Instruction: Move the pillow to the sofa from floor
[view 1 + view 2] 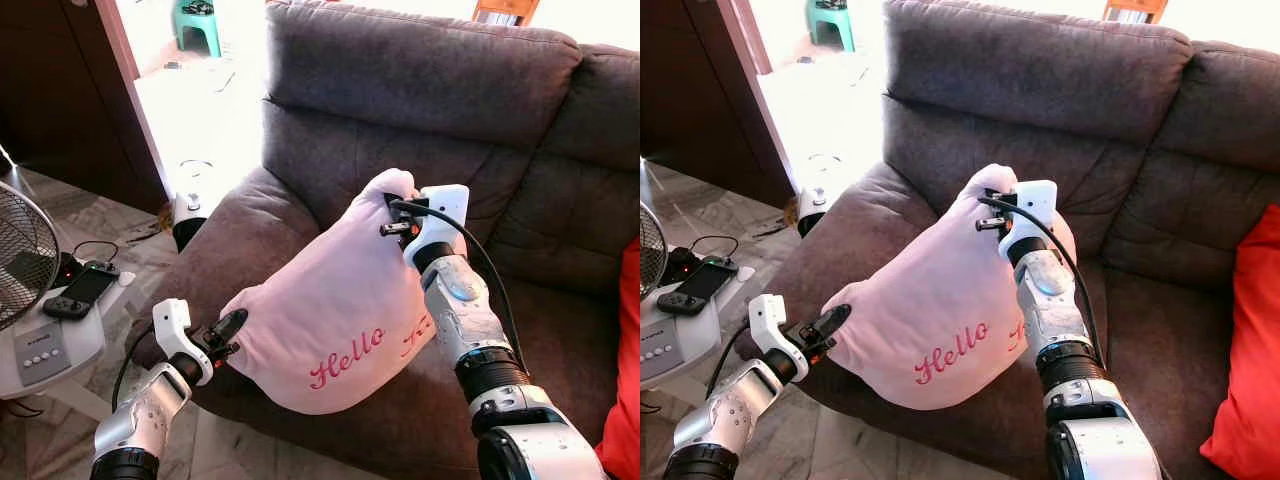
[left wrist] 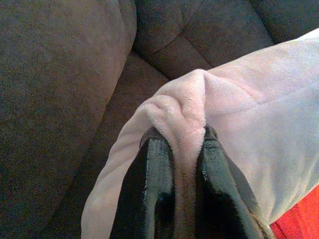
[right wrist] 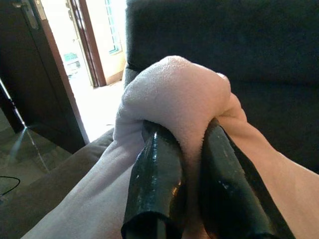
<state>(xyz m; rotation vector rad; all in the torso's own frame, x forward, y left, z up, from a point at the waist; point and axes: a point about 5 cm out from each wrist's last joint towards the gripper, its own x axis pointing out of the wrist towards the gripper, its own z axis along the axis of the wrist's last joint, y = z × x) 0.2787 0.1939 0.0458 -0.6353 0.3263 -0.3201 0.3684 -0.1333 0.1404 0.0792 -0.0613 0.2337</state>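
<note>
Both our arms are raised forward.
Our left gripper (image 1: 232, 325) pinches low at our left; our right gripper (image 1: 395, 205) clamps higher, forearm angled upward, fingers (image 3: 154, 174) closed tight.

Sofa (image 1: 420, 90): dark grey-brown fabric, with seat, backrest and a padded arm. A pink pillow (image 1: 330, 320) lettered "Hello" hangs from both our grippers over the seat, near that arm. A red cushion (image 1: 1245, 370) sits on the seat at the far side from the arm. Tiled floor (image 1: 140, 250) beside the arm carries a fan's white base (image 1: 60, 340) holding a black handheld console (image 1: 80, 290).
</note>
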